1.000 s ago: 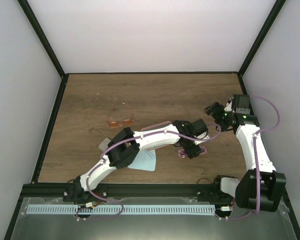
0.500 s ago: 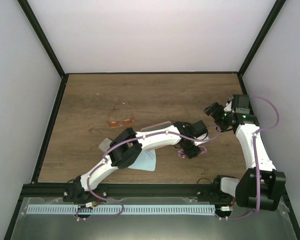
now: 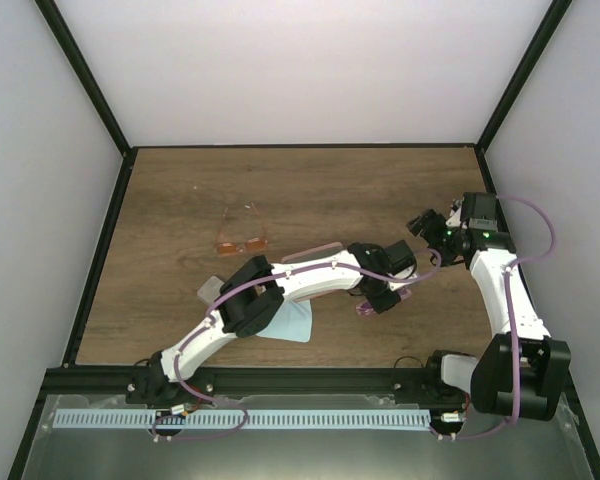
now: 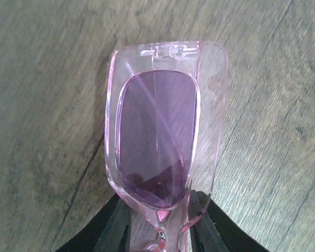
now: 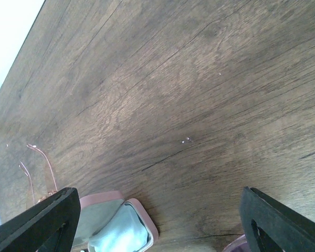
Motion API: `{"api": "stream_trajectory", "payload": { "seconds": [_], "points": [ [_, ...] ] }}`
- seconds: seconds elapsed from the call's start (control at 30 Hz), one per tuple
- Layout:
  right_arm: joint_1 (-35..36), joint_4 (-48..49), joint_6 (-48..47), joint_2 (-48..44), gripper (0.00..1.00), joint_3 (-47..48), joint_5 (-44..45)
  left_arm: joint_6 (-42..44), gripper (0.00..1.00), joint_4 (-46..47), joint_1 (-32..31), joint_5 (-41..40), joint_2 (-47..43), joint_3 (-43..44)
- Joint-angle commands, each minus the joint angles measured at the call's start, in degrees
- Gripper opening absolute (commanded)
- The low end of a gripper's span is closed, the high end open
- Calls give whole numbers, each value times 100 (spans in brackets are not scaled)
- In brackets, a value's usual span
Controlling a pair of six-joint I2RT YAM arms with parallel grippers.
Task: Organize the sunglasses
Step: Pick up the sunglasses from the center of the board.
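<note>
Nearest you, the light blue cloth [image 3: 292, 322] lay beside your left forearm, and it played no part in this step. Just beyond it, your left pincer [image 3: 383, 298] was clenched on the purple-pink sunglasses [image 4: 156, 131], which sat right of centre on the tabletop [image 3: 310, 190]. Its fingers [image 4: 117, 223] pressed both sides of the translucent frame near the bridge, with one lens jutting out ahead. That hold was narrow and the plastic looked slick, so you did best to lift slowly and straight up. You needed to squeeze no harder and to watch that the frame did not pivot. A little farther off, your right pincer [image 3: 422, 220] hung released, holding nothing. It was best kept clear of the lift. Behind your left arm stood the pink case [image 5: 118, 220], probably the place to carry them. Farthest, the orange sunglasses [image 3: 242, 241] lay well apart with their arms spread.
</note>
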Motion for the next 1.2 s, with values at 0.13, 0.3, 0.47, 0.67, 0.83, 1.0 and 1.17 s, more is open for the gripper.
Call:
{"api": "stream_trajectory", "payload": {
  "seconds": [0.13,0.3,0.47,0.67,0.83,1.0,1.17],
  "points": [
    [-9,147,-99,45,86,-26,31,-78,20,-56,0,-56,-3,95],
    [-9,166,-121,52,86,-37,17,-124,20,-55,7,-251,-110,-31],
    [-9,168,-132,62,86,-53,-4,-160,20,-135,0,-645,-347,-282],
    [-9,243,-115,81,86,-112,-81,-160,20,-179,8,-1255,-822,-652],
    [-10,264,-97,82,86,-135,-104,-136,20,-206,4,-1977,-1259,-1045],
    [-9,296,-88,110,86,-152,-139,-107,21,-222,3,-2141,-1519,-1264],
    [-9,330,-94,110,85,-204,-180,-97,21,-197,8,-2400,-1744,-1532]
  ]
}}
